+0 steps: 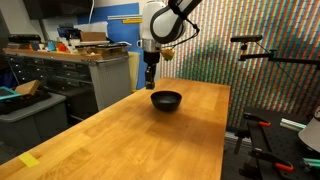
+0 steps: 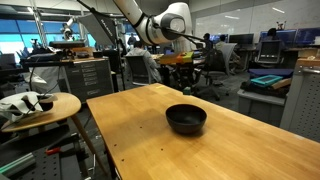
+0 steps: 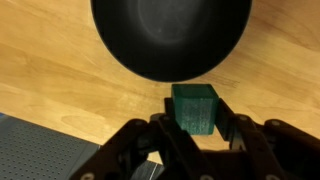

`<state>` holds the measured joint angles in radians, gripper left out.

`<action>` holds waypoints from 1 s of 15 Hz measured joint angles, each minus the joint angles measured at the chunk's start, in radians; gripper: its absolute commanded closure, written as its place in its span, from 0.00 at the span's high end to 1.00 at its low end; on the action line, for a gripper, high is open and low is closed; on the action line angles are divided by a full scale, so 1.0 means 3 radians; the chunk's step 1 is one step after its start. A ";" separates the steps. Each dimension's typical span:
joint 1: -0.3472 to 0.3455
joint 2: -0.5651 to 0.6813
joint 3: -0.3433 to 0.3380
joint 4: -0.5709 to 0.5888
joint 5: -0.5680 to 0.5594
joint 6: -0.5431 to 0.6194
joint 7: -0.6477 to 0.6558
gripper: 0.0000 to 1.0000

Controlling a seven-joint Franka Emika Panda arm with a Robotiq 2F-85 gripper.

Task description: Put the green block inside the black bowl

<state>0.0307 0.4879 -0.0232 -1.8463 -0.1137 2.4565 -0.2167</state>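
The green block [image 3: 195,103] is a small dark-green cube held between the two fingers of my gripper [image 3: 194,122], which is shut on it. In the wrist view the black bowl [image 3: 170,35] fills the upper part of the picture, just beyond the block, with bare wood between them. In an exterior view my gripper [image 1: 150,78] hangs above the wooden table, close beside the bowl [image 1: 166,100] and a little higher than its rim. The bowl also shows in an exterior view [image 2: 186,119], and it looks empty.
The wooden table [image 1: 120,135] runs long toward the camera, with a flat yellow piece [image 1: 28,160] near its front corner. Cabinets [image 1: 70,75] stand beyond one edge. A round side table [image 2: 40,108] with objects stands next to the wooden table.
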 measured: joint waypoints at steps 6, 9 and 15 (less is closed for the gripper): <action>-0.0014 -0.0186 -0.0090 -0.0387 -0.0009 0.0018 0.0256 0.17; -0.0038 -0.0209 -0.0102 -0.0561 -0.0003 0.0096 0.0422 0.17; -0.0100 -0.0150 -0.0107 -0.0848 0.0063 0.0580 0.0739 0.17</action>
<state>0.0008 0.4428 -0.0554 -2.1006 -0.0948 2.6305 0.0050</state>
